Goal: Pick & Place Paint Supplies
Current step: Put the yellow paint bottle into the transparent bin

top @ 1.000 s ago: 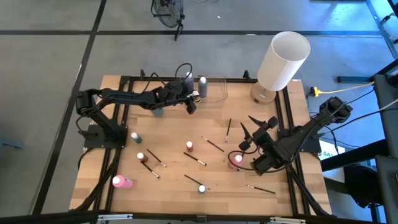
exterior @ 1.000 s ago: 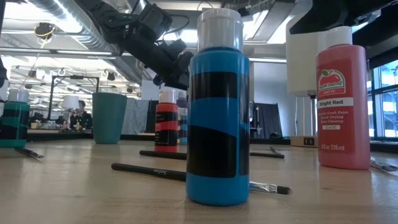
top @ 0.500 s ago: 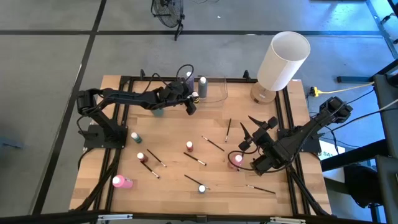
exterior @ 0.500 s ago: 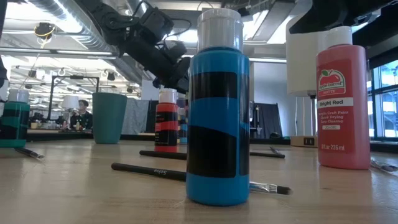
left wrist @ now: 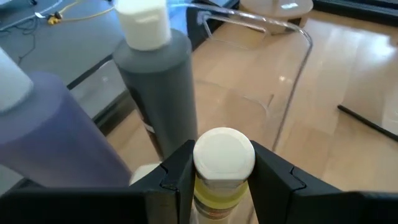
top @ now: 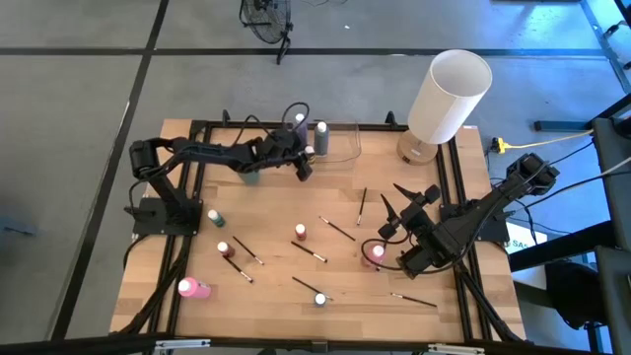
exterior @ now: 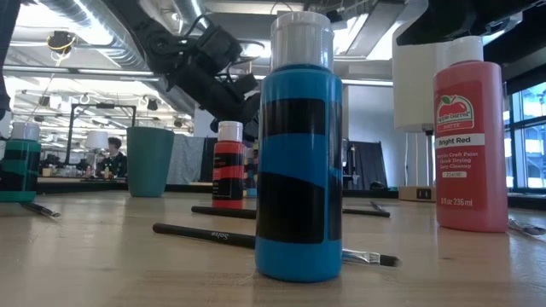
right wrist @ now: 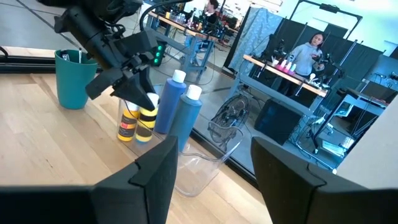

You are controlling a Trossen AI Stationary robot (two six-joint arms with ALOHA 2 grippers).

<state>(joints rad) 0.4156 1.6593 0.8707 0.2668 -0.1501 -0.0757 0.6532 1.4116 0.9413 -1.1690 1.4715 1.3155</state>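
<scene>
Grip: left gripper (left wrist: 222,171) clenched on yellow paint bottle (left wrist: 219,186), we see | grey bottle (left wrist: 158,93) just ahead, lilac bottle (left wrist: 43,134) beside, inside clear container (left wrist: 292,56) | risk: toppling neighbours on release | right gripper (right wrist: 214,162) spread, empty.

A tall red plastic paint bottle with a pale cap (exterior: 467,136), seen in the low view, carried a white label with an apple emblem. Under the emblem it read "Bright Red" in dark letters, and near the bottom "236 ml"; the smaller lines between and the brand name across the emblem were too small to read. A thin dark-handled paintbrush (exterior: 222,236) lying on the wood bore pale lettering on its handle, too small to make out.
</scene>
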